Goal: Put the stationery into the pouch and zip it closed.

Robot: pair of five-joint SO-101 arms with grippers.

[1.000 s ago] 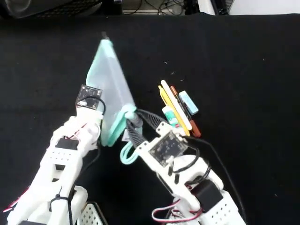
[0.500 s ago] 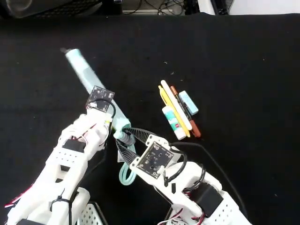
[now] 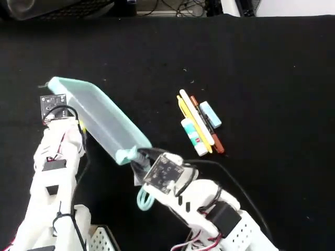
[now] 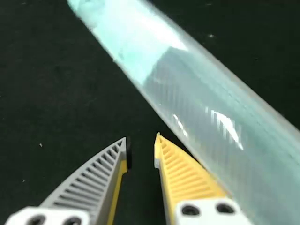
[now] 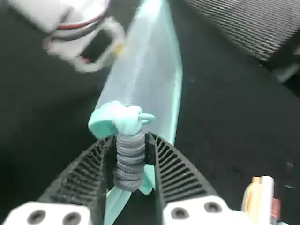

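A mint translucent pouch [image 3: 99, 116] lies slanted across the left of the table, also seen close in the left wrist view [image 4: 201, 108]. My right gripper [image 3: 137, 159] is at the pouch's near end, shut on the grey zipper cord [image 5: 130, 159] just below the mint zipper tab [image 5: 125, 118]. My left gripper [image 4: 140, 143] hovers beside the pouch's long edge near its far end, slightly open with nothing between its fingers; the yellow finger [image 4: 180, 173] is next to the pouch wall. The stationery [image 3: 200, 123], pens and erasers bundled together, lies on the cloth right of the pouch.
A mint wrist strap [image 3: 142, 201] trails under the right arm. The left arm [image 3: 52, 151] stands along the table's left side. Black cloth [image 3: 272, 78] covers the table. Cables and equipment sit past the far edge.
The pouch has swung round, its far end going left and towards the front. The left arm moved left and let go of the pouch. The right gripper drew back with the cord.
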